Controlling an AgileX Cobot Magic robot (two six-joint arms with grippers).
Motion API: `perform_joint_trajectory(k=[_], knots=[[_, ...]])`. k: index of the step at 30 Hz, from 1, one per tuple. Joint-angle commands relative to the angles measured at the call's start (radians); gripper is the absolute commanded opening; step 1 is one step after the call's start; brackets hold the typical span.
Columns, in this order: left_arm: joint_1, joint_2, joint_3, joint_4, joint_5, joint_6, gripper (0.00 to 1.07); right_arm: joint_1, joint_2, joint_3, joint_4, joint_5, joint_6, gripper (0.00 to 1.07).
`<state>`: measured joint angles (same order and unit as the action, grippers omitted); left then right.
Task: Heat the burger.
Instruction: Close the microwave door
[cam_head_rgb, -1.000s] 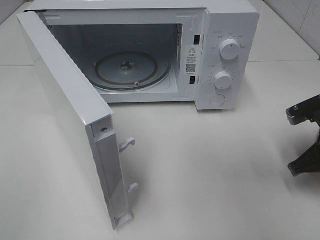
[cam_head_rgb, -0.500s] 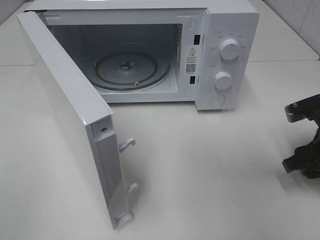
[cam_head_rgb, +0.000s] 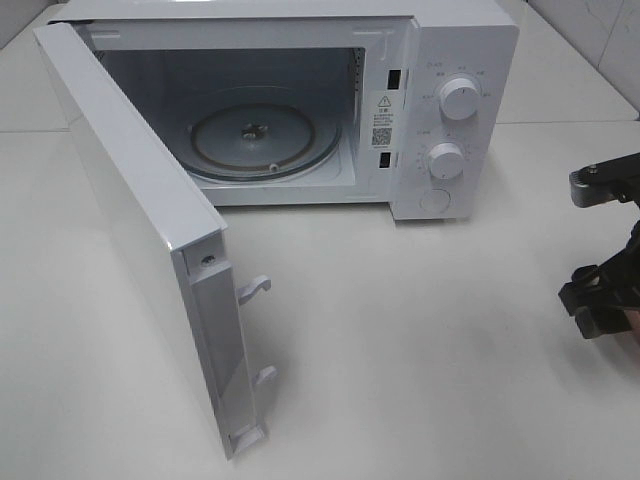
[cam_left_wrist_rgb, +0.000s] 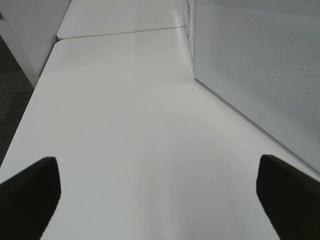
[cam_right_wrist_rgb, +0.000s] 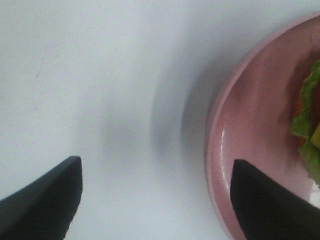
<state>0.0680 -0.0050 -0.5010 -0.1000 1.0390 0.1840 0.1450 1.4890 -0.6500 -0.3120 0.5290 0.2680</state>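
Right claw (cam_right_wrist_rgb: 157, 200) spread above the rim of a pink dish

Its two dark fingertips (cam_right_wrist_rgb: 42, 200) stand wide apart with nothing between them: one over the bare white counter (cam_right_wrist_rgb: 100, 75), the other over the salmon-pink dish (cam_right_wrist_rgb: 245, 135). On the dish, green lettuce and a bit of orange from the burger (cam_right_wrist_rgb: 307, 125) show at the picture's edge.
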Motion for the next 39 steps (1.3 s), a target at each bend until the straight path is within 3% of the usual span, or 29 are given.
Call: perform_joint_trajectory(k=[1,9,14,17,30,39], knots=[[0.000,-0.021,0.003,-0.006,-0.003,-0.003,1.01,-0.005,-0.090,-0.021,0.140,0.113,-0.154,0.79],[0.000,-0.021,0.003,-0.006,-0.003,-0.003,1.01,-0.009,-0.217,-0.025,0.171,0.147,-0.149,0.76],[0.000,-0.021,0.003,-0.006,-0.003,-0.003,1.01,-0.142,-0.289,-0.025,0.277,0.249,-0.286,0.76],[0.000,-0.021,0.003,-0.006,-0.003,-0.003,1.01,-0.144,-0.307,-0.025,0.277,0.265,-0.285,0.76],[0.000,-0.021,0.003,-0.006,-0.003,-0.003,1.01,-0.144,-0.946,0.093,0.277,0.386,-0.198,0.76],[0.000,-0.021,0.003,-0.006,-0.003,-0.003,1.01,-0.144,-1.234,0.143,0.248,0.418,-0.229,0.76]])
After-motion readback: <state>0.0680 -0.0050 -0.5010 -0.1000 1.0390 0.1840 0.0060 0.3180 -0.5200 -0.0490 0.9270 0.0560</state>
